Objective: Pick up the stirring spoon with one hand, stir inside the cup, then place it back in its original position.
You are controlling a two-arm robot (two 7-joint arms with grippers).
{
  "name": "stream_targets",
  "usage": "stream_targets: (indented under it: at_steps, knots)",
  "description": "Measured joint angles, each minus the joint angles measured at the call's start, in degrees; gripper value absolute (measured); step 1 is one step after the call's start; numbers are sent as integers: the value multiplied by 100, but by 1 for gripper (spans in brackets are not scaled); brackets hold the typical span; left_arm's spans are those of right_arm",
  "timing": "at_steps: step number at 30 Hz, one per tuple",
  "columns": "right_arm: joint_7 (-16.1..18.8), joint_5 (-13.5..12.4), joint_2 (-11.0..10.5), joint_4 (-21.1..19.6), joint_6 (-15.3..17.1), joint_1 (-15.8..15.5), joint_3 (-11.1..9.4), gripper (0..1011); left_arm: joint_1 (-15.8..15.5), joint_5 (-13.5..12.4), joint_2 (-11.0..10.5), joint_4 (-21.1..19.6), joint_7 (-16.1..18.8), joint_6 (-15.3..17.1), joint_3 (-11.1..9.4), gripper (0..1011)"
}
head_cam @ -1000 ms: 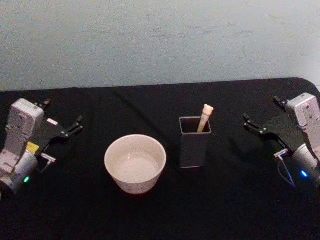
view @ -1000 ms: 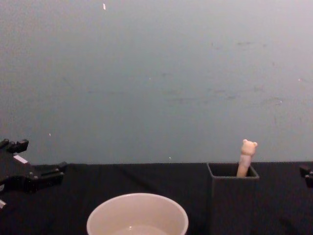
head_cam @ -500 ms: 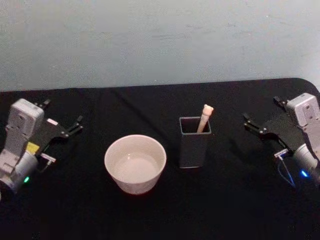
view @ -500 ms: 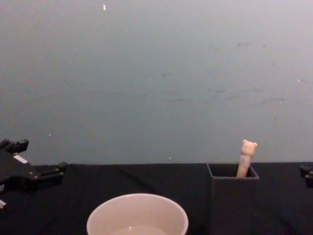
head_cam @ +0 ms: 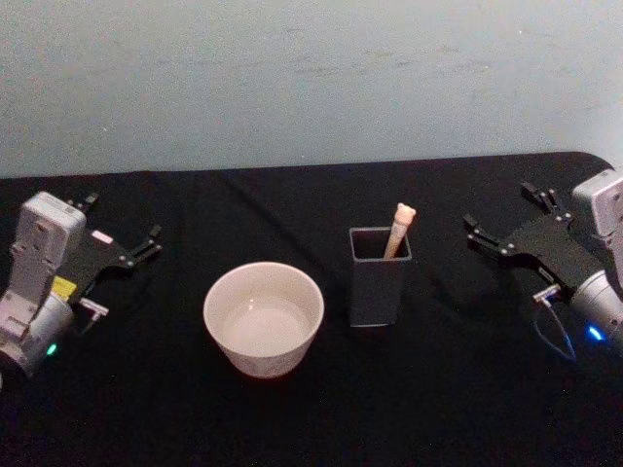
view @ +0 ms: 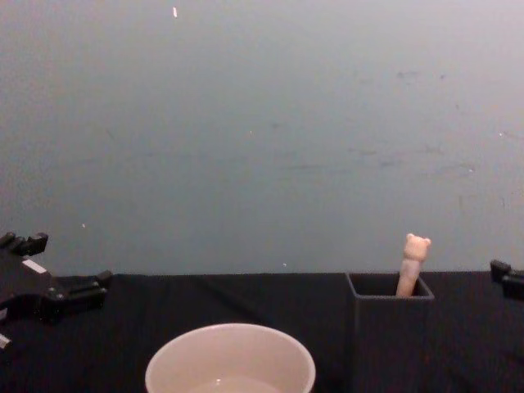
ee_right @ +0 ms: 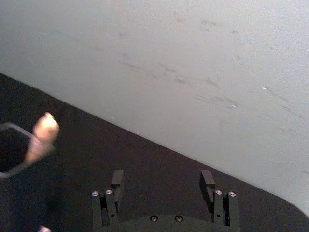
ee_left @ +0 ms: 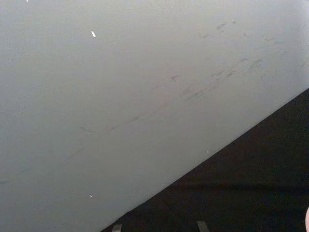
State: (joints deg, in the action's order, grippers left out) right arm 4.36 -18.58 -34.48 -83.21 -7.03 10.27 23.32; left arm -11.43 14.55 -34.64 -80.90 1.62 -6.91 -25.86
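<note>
One stirring spoon (head_cam: 400, 226) stands in the holder (head_cam: 378, 287), right gripper (head_cam: 497, 204) nearby.

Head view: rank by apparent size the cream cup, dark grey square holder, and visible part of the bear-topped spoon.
1. Wide round cream cup: largest.
2. Tall dark grey square-mouthed holder: narrower, smaller.
3. Beige bear-topped stirring spoon: smallest; just its handle top sticks out of the holder.
The cup sits slightly nearer, yet the order is clear.
</note>
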Motion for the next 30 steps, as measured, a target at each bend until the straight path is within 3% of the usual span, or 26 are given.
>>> stream_targets:
  at_steps: [4,11,12,15,21,30]
  knots:
    - [408,-383,-33,-172,9,-83,-152,1002,0,0,0,0,0,0,0,1001]
    - [1358,-1323,-92,-502,265,-242,-443,1002,0,0,0,0,0,0,0,1001]
    - [1358,-1323,-92,-502,265,-242,-443,1002,0,0,0,0,0,0,0,1001]
    - [1820,-1658,-107,-575,393,-270,-503,1002,0,0,0,0,0,0,0,1001]
    - [2393,-1857,-56,-528,541,-164,-468,1002,0,0,0,0,0,0,0,1001]
    - [2947,-1684,130,5,638,385,-139,1002,0,0,0,-1,0,0,0,1001]
